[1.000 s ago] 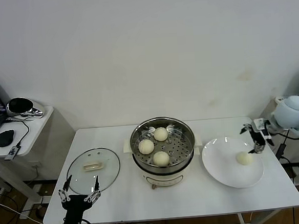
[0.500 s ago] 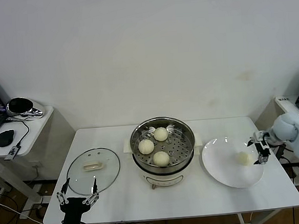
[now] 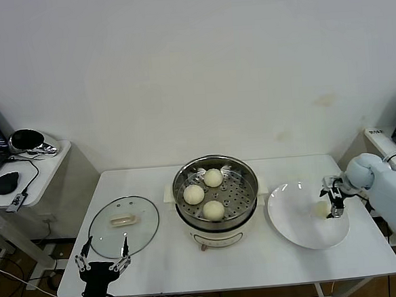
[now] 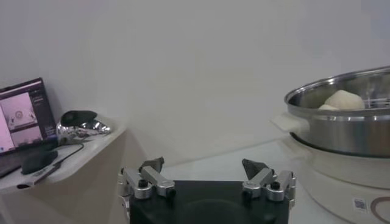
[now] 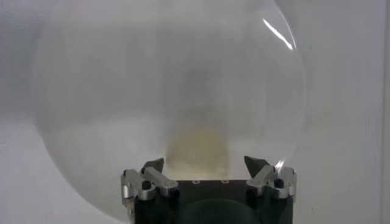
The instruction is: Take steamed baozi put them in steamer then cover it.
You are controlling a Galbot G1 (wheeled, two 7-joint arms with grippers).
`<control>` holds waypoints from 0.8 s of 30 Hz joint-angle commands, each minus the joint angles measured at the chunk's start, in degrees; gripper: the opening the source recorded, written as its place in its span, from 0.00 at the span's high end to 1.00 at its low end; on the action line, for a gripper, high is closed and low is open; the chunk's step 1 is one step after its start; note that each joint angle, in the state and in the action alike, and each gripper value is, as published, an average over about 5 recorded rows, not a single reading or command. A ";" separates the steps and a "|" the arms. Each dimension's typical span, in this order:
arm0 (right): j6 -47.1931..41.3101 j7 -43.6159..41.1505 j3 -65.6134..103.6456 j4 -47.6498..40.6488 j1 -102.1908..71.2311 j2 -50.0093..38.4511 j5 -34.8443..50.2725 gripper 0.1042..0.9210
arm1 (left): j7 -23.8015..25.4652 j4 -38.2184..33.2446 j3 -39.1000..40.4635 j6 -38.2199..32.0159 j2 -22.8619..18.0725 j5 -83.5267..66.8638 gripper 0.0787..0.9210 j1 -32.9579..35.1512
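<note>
The steamer [image 3: 214, 188] stands mid-table with three steamed baozi [image 3: 213, 210] on its perforated tray. A fourth baozi [image 3: 320, 209] lies on the white plate [image 3: 295, 223] to the right. My right gripper [image 3: 333, 201] is down at this baozi. In the right wrist view the baozi [image 5: 196, 149] sits between the spread fingertips of the gripper [image 5: 204, 165], with a gap on each side. The cover [image 3: 124, 225] lies flat on the table at the left. My left gripper [image 3: 102, 254] waits open at the near left edge, just in front of the cover, holding nothing.
A side table [image 3: 43, 166] at the far left carries a laptop, a mouse [image 3: 7, 181] and a shiny round object [image 3: 26, 141]. In the left wrist view the steamer [image 4: 347, 115] rises to one side of the open left gripper [image 4: 203, 167].
My right gripper has come down and leftward over the plate, from beside the baozi to around it. The left arm, cover and steamer have not moved.
</note>
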 commanded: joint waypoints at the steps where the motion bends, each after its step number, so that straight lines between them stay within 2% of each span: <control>1: -0.22 -0.09 0.54 -2.94 -0.01 1.73 -2.31 0.25 | -0.01 0.07 0.03 -0.05 -0.11 -0.02 0.12 0.04; 6: -0.46 -0.96 0.30 -2.15 0.03 1.08 -1.54 0.35 | -0.03 0.04 0.06 -0.08 -0.18 0.00 0.12 0.07; 12: -1.89 -2.29 -2.28 1.62 3.19 -1.60 2.60 0.42 | -0.03 -0.35 -0.26 -0.09 -0.06 -0.04 0.12 0.31; 24: -10.24 -4.17 -18.80 19.83 22.88 -11.94 18.85 0.44 | -0.01 -0.47 0.54 -0.03 -0.01 0.05 0.12 -0.32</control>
